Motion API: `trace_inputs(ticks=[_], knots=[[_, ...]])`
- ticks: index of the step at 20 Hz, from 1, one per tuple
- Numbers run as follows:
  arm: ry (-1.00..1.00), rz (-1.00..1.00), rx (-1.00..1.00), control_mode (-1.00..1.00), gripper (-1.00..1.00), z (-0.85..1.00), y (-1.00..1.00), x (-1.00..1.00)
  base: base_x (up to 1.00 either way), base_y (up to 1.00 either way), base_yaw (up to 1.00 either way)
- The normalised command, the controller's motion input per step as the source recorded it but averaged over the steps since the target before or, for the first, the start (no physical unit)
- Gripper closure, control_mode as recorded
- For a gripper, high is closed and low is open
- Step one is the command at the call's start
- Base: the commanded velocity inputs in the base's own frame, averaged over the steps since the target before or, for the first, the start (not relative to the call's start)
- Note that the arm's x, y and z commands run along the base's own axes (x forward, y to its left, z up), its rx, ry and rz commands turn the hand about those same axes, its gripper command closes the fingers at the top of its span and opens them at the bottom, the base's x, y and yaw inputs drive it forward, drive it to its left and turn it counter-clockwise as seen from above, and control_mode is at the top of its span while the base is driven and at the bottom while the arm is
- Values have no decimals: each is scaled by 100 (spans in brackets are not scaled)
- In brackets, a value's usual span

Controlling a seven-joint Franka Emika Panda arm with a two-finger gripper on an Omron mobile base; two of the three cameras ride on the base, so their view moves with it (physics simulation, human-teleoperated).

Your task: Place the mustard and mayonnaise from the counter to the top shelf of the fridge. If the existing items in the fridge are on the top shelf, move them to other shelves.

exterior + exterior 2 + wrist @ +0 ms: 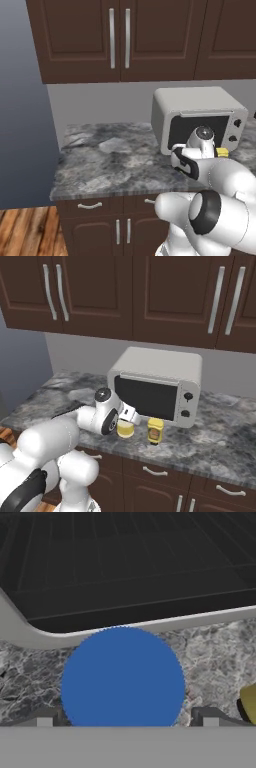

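Observation:
The mayonnaise, a short cream jar, stands on the grey marbled counter in front of the microwave. Its blue lid lies directly under the hand. My gripper is open, one fingertip on each side of the lid and above it, holding nothing; in the right base view the gripper hovers just over the jar. The mustard, a squat yellow bottle, stands close to the right of the jar, and its edge shows beside the right fingertip. The fridge, its top shelf and existing items are out of view.
A pale grey microwave with a dark glass door stands right behind both containers. Dark brown wall cabinets hang above. The counter's left part is bare stone. Base cabinets with silver handles lie below.

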Motion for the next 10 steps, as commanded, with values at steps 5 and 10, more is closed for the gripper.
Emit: trace_inputs(ticks=[5,10], knots=[[0,0,-4,-100,100,-4,1,3,0,0,0],[0,0,0,-100,100,0,0,0,0,0,0]])
